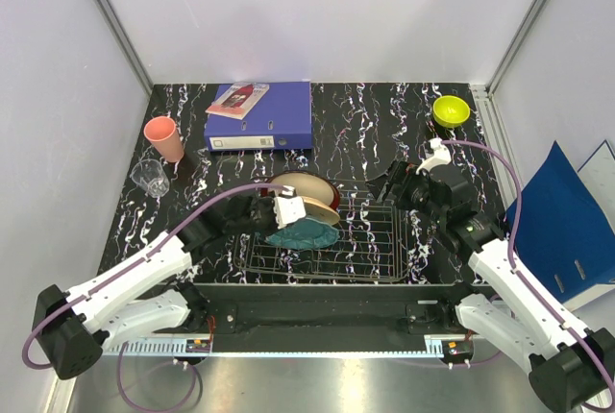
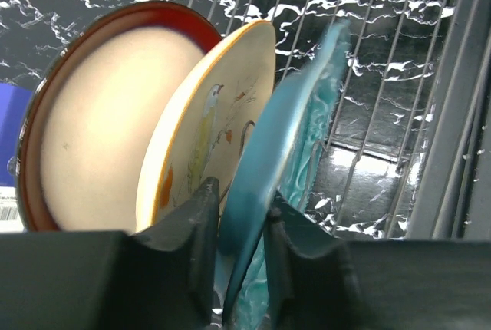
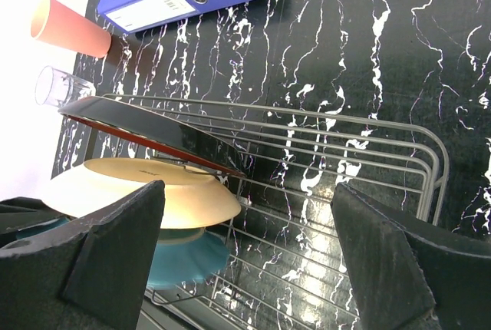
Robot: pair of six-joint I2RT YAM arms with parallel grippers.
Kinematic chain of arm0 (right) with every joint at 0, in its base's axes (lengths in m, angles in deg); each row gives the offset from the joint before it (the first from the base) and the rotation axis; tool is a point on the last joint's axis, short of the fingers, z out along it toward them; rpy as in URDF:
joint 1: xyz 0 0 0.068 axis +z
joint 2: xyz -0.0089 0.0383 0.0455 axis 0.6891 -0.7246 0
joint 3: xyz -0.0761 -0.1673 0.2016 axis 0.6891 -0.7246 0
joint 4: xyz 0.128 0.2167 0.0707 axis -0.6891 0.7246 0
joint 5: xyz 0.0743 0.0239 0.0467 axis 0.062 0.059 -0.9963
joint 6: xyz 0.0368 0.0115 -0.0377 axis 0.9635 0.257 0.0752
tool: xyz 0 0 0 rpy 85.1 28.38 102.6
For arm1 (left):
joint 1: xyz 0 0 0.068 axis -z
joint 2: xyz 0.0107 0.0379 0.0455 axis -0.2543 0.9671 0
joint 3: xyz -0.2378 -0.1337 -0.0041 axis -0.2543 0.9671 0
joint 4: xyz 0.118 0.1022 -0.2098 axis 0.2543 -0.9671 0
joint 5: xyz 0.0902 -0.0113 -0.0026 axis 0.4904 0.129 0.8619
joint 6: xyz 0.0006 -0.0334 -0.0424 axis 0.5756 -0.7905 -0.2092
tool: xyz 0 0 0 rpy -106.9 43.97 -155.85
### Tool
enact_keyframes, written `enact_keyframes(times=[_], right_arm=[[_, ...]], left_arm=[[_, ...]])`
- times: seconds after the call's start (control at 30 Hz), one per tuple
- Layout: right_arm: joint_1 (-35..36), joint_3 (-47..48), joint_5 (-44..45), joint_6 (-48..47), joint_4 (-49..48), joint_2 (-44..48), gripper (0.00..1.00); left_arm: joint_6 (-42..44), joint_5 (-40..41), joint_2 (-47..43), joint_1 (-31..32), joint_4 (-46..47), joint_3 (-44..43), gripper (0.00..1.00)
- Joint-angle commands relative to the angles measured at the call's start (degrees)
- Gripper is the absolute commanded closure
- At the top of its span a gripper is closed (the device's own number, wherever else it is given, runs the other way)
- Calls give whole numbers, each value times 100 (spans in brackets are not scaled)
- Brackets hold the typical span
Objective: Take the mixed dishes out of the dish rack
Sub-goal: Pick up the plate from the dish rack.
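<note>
The silver wire dish rack point(image 1: 370, 240) holds three plates on edge at its left end: the red-rimmed cream plate point(image 1: 300, 185), the cream-yellow plate with orange marks point(image 1: 322, 211) and the teal plate point(image 1: 303, 236). My left gripper point(image 2: 244, 222) is shut on the teal plate's rim point(image 2: 276, 138), one finger on each face. My right gripper point(image 3: 245, 261) is open and empty over the rack's right part point(image 3: 360, 161). The salmon-pink cup point(image 1: 164, 137) and clear glass tumbler point(image 1: 149, 176) stand on the table at the left. The yellow-green bowl point(image 1: 450, 109) sits at the back right.
A blue ring binder point(image 1: 261, 115) with a red booklet on it lies at the back centre. Another blue binder point(image 1: 567, 226) leans outside the right wall. White walls close the table on three sides.
</note>
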Motion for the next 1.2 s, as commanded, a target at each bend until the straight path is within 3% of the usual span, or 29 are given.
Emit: enact_keyframes(times=[0.0,0.13,0.5,0.83,0.97,1.03,1.17], right_arm=[[-12,-5,-15,-82,-218,62,3],[-21,21,-6,-100,-219,53,3],[-12,74,-58,-73,-192,62,3],[-21,241,-50,-56,-87,114,3],[-12,477,126,-108,106,281,2],[-12,583,310,-170,229,360,2],[-12,777,425,-223,344,623,2]], left_arm=[[106,-176,124,25,191,-172,80],[194,-53,54,33,174,-312,100],[449,-193,-201,33,-503,-1331,100],[564,-379,-166,33,-679,-2912,100],[-320,78,-52,33,-74,-3502,100],[-761,672,53,25,347,-3756,100],[-1509,1247,378,25,333,-4293,100]])
